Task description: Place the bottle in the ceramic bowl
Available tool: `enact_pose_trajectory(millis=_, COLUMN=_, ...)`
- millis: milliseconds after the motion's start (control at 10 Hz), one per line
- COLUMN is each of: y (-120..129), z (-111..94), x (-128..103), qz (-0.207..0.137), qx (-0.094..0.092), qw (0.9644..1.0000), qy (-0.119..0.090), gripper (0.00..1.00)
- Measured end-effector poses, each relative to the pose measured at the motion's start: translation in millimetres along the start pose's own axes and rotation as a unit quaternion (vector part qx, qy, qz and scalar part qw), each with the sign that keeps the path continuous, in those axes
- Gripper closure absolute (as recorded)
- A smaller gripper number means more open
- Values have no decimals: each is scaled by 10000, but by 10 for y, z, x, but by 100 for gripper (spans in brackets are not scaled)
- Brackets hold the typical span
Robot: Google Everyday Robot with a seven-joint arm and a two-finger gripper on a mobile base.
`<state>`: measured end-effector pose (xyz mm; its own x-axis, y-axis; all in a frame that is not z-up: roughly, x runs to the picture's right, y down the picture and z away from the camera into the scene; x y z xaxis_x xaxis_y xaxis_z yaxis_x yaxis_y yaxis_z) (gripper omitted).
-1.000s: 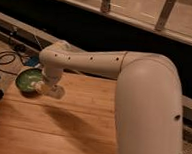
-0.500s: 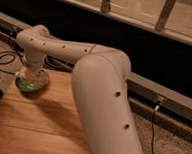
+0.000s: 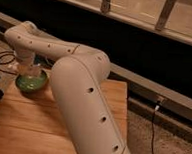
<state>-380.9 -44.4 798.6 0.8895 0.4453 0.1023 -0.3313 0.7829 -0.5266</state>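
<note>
With the gripper [image 3: 32, 70] poised directly over the ceramic bowl [image 3: 31, 82] on the tabletop [image 3: 41, 122], the fingers' state indiscernible and the bottle unseen, release probably follows.

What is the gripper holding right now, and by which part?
Cannot be told. The gripper is down over the bowl, with the arm above it, and something pale shows there, but the bottle and any hold on it cannot be made out.

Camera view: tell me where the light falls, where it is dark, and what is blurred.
Camera view: warm light on the wooden table and white arm; dark wall band behind; soft blur throughout. The tool hangs over the ceramic bowl, whose green glaze shines; the bottle cannot be made out.
</note>
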Motion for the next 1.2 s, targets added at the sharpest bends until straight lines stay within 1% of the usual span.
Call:
enact_pose_trajectory(millis=100, y=-42, z=-28, x=48, qz=157, qx=188, qw=9997, qy=-81, gripper=100)
enact_pose_trajectory(millis=200, y=-98, z=-59, x=132, qz=296, qx=297, qw=9990, qy=-138, gripper=100)
enact_pose_trajectory(millis=300, y=-151, z=-61, x=185, qz=327, qx=334, qw=9988, qy=-127, gripper=100)
enact_pose_trajectory(millis=400, y=-108, z=-58, x=160, qz=322, qx=293, qw=9990, qy=-134, gripper=98)
enact_pose_trajectory(millis=600, y=-95, z=-59, x=149, qz=317, qx=281, qw=9990, qy=-143, gripper=82)
enact_pose_trajectory(millis=800, y=-119, z=-61, x=168, qz=333, qx=293, qw=9989, qy=-137, gripper=61)
enact_pose_trajectory(millis=900, y=-112, z=-62, x=160, qz=328, qx=291, qw=9989, qy=-140, gripper=53)
enact_pose_trajectory(millis=1100, y=-102, z=-58, x=152, qz=319, qx=289, qw=9990, qy=-140, gripper=30)
enact_pose_trajectory(millis=1200, y=-105, z=-59, x=154, qz=321, qx=290, qw=9990, qy=-141, gripper=23)
